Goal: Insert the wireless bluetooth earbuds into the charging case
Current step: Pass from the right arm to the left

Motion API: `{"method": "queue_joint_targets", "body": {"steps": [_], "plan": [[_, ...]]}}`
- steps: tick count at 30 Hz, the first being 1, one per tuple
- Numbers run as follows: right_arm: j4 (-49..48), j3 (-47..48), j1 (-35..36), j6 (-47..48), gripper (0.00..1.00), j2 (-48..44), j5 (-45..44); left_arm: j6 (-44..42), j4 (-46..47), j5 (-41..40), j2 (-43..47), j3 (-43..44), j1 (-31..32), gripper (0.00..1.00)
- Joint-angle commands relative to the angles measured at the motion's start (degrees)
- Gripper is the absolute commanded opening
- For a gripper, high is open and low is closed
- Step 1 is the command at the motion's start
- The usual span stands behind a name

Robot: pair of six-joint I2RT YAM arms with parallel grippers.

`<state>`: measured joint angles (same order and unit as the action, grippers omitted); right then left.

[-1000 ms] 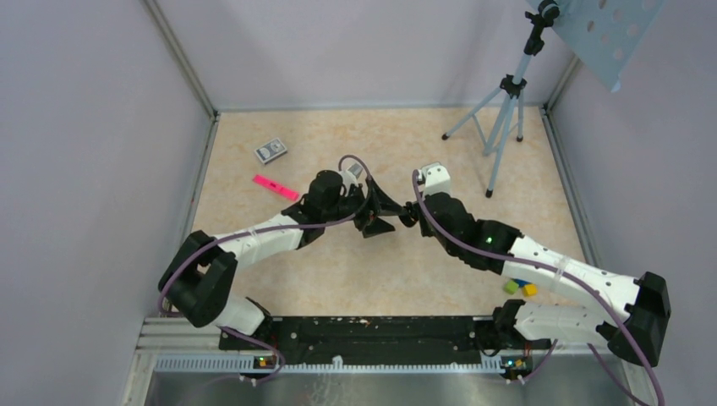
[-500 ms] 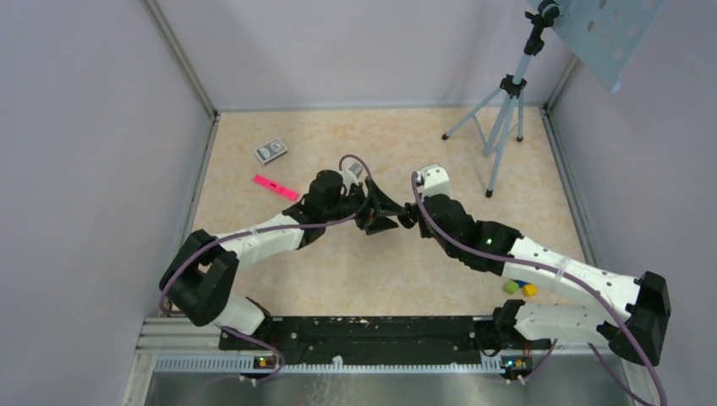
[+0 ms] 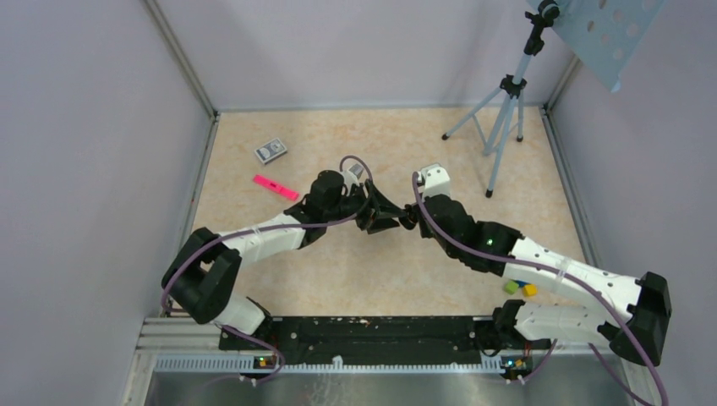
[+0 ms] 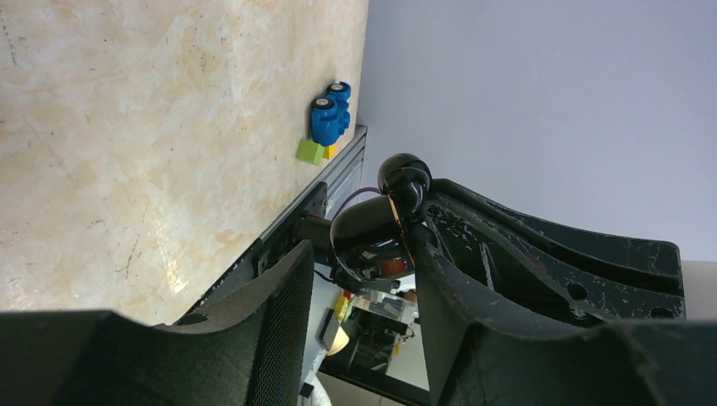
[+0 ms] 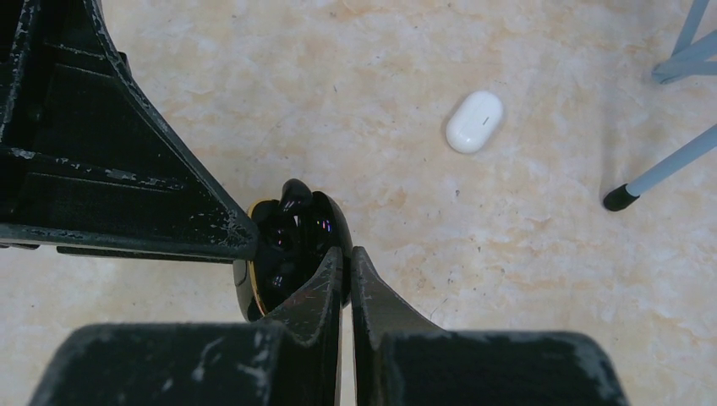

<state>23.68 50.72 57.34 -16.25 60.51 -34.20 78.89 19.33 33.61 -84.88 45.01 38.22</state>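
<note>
The charging case (image 5: 292, 245), small, glossy black with a gold rim, hangs open above the table between both arms. My right gripper (image 5: 347, 254) is shut, pinching the case's thin edge at its fingertips. In the left wrist view the case (image 4: 372, 241) sits between the jaws of my left gripper (image 4: 362, 258). One finger (image 4: 440, 288) lies against the case and the mesh-faced finger (image 4: 283, 296) stands a little apart from it. Inside the case I see only dark glossy shapes; no earbuds show. In the top view the left gripper (image 3: 389, 213) and the right gripper (image 3: 409, 216) meet tip to tip at mid-table.
A white pill-shaped object (image 5: 474, 122) lies on the table beyond the case. A pink strip (image 3: 275, 187) and a small grey box (image 3: 270, 150) lie at the back left. A tripod (image 3: 503, 118) stands back right. Coloured blocks (image 3: 520, 288) sit under the right arm.
My left gripper's jaws have narrowed around the case over the last second. Both arms and the case have stayed in nearly the same place.
</note>
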Motion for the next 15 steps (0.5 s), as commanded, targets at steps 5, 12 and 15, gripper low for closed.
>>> {"method": "queue_joint_targets", "body": {"steps": [5,12,15], "plan": [[-1.42,2.19,1.33,-0.52,0.00,-1.98,-1.49,0.53,3.12,1.61,-1.41,1.90,0.19,0.61],[-1.42,2.10,1.62,-0.57,0.00,-2.05,-1.57,1.80,5.01,1.91,-2.14,1.58,0.28,0.57],[-1.24,2.02,1.66,-0.70,0.00,-2.06,-1.72,2.05,5.06,1.68,-1.97,1.37,0.36,0.52]]}}
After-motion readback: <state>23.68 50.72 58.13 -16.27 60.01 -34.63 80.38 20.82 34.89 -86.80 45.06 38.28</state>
